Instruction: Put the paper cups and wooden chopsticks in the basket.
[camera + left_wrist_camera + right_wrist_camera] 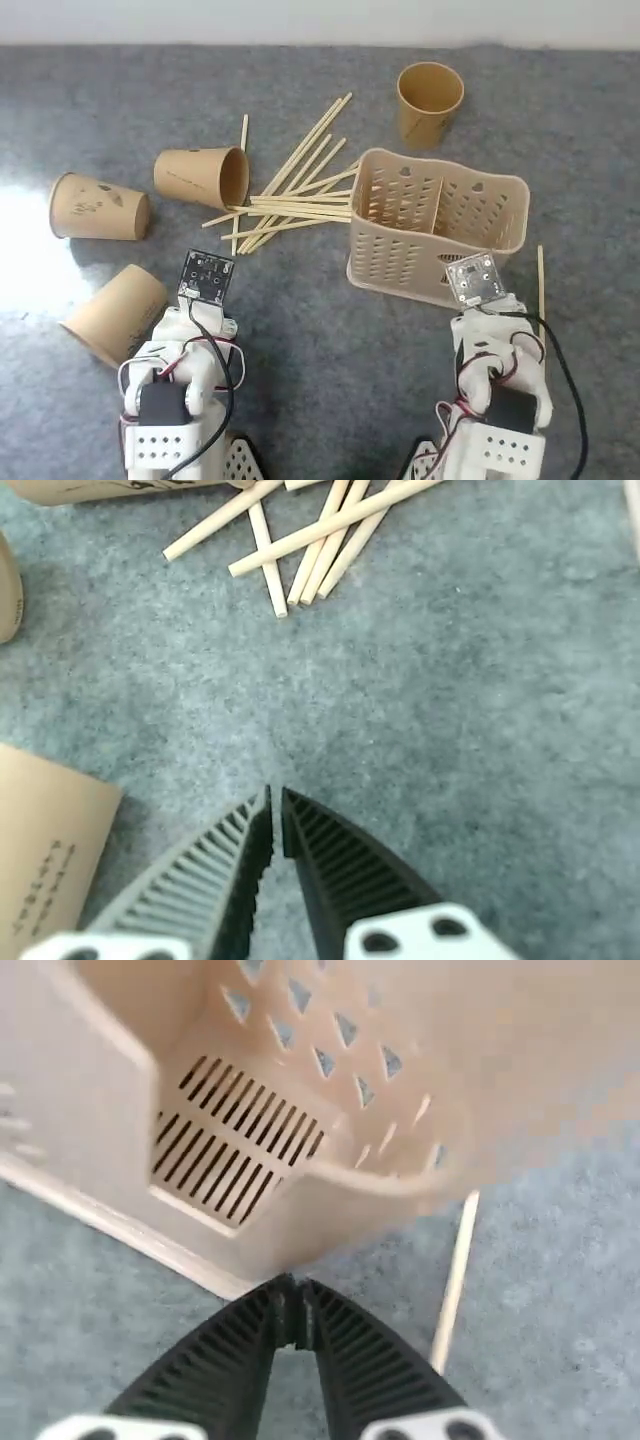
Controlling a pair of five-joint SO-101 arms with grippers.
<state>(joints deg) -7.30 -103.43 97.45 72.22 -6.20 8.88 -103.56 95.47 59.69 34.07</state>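
Right, nothing's in the basket (398, 262) yet, so risks first. My right gripper (294, 1295) sits closed and empty, tips just beside the basket's near wall. Any push forward from there likely shoves the basket rather than clearing it. The chopstick pile (298, 198) lies flat on the surface (330, 380) with its ends against the basket's side, so a nudged basket would probably scatter it. Thin sticks lying flat look hard to pinch; I expect slips or several grabbed at once. A stray chopstick (455, 1278) lies alone on the basket's other side, near the right arm. Three paper cups (200, 176) lie on their sides left of the pile and could roll off a bad pinch. A fourth cup (430, 100) stands upright beyond the basket. My left gripper (276, 805) is closed too, empty, pointing down at bare surface between the nearest tipped cup (40, 850) and the pile. Both arms are folded back low.
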